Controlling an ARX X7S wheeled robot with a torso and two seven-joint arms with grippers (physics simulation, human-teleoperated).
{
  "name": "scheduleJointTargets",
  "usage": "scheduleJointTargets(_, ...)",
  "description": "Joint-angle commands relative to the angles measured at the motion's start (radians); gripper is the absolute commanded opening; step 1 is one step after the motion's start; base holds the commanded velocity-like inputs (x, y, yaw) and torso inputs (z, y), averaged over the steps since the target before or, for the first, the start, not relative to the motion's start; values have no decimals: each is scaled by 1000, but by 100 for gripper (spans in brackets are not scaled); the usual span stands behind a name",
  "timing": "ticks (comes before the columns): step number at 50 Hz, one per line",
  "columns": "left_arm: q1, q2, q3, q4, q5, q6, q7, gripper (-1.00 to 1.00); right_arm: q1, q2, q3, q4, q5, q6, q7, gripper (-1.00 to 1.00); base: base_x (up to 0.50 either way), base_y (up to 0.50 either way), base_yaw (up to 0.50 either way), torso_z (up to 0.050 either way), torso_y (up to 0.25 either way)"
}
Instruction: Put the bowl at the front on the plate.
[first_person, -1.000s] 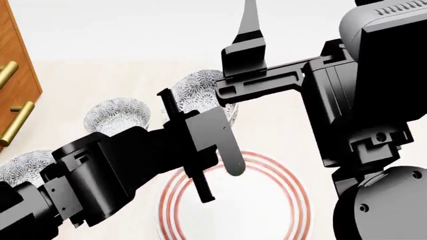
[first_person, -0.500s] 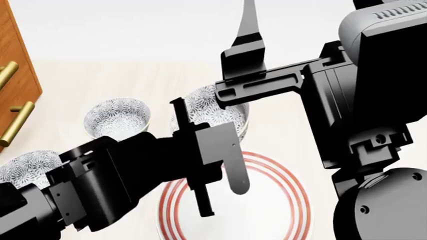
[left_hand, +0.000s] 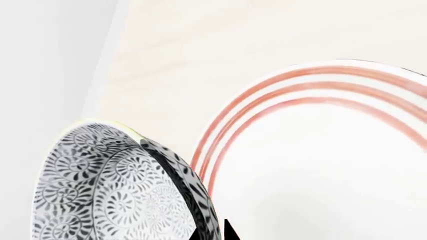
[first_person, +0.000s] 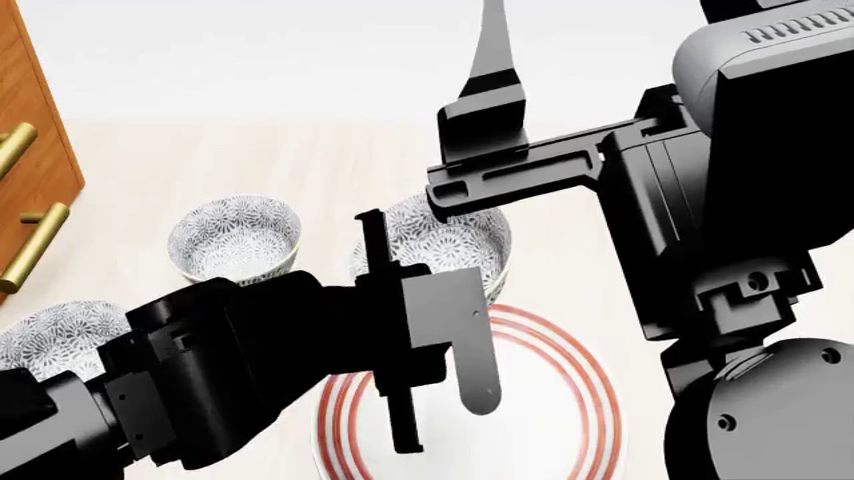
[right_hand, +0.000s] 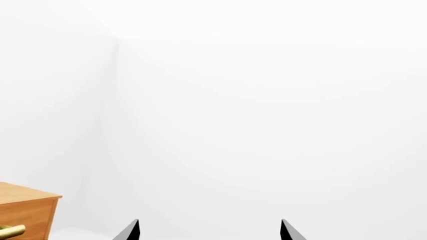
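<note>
Gripping the bowl (left_hand: 113, 185) by its rim, left gripper (left_hand: 212, 231) shows only dark fingertips at the frame edge in the left wrist view, jaws clamped across the patterned wall. Bowl sits tilted, just beside the plate (left_hand: 320, 165), its rim close to the red rings. Pale tabletop (left_hand: 200, 50) beyond.

Head view: left gripper (first_person: 427, 330) reaches across the plate (first_person: 561, 400), holding the bowl (first_person: 447, 245) at the plate's far edge; whether the bowl touches the plate, cannot tell. Two look-alike bowls stay apart to the left: one (first_person: 235, 237) on the tabletop (first_person: 200, 160), another (first_person: 60, 335) partly hidden by the arm. Wooden cabinet (first_person: 34, 150) with brass handles at far left. Right gripper (first_person: 491, 90) is raised well above the bowl.

Right wrist view: right gripper (right_hand: 209, 232) jaws spread apart, nothing between them, facing a white wall (right_hand: 267, 100); cabinet corner (right_hand: 27, 215) low.
</note>
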Motion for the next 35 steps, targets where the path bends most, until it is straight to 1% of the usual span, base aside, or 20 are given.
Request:
scheduleJointTargets(1,5,1,-6,10,32,-9,34,-100,-2,-3,-12,12,-9,-12,-5,100,0,0,0,0,0)
scheduleJointTargets(18,10,1,-6,58,38,-24,45,-100,-2,-7,-26,31,-19,-31,-15,100,0,0,0,0,0)
scheduleJointTargets(28,13,1,-7,81,15,-29,52,-100,-9,1,-41,32,-38,-40,-16,100,0,0,0,0,1)
scheduleJointTargets(35,21,1,-6,92,22,-30,52,-100,-13,2,-27,24,-21,-40,-14,100,0,0,0,0,0)
